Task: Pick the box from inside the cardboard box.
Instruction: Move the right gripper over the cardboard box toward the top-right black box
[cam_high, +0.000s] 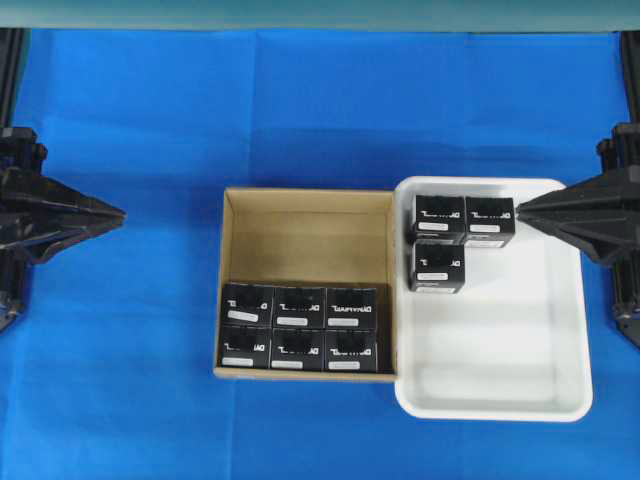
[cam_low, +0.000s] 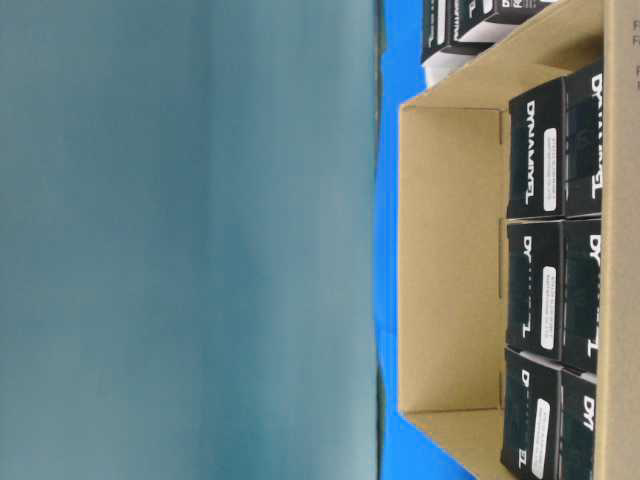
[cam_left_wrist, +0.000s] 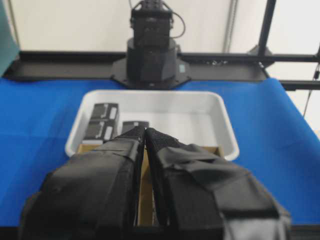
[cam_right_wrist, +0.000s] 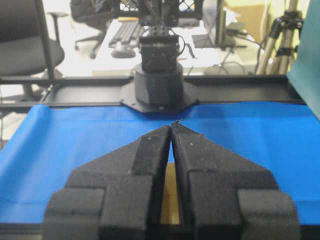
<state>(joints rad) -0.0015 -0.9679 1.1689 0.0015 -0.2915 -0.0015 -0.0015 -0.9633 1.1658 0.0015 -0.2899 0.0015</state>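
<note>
The brown cardboard box (cam_high: 305, 235) sits mid-table with several small black boxes (cam_high: 298, 327) in two rows along its near wall; its far half is bare. The same boxes (cam_low: 545, 290) fill the right of the table-level view. Three more black boxes (cam_high: 463, 220) lie in the far left corner of the white tray (cam_high: 560, 330). My left gripper (cam_high: 122, 212) is shut and empty, hovering left of the carton. My right gripper (cam_high: 519, 208) is shut and empty at the tray's far right rim, beside the boxes there. In the wrist views the left fingertips (cam_left_wrist: 145, 130) and right fingertips (cam_right_wrist: 172, 125) meet.
A blue cloth (cam_high: 300, 110) covers the table. The white tray (cam_left_wrist: 215, 107) butts against the carton's right wall. The opposite arm's base (cam_left_wrist: 151, 55) stands beyond the tray; the other base (cam_right_wrist: 160, 80) shows at the cloth's far edge.
</note>
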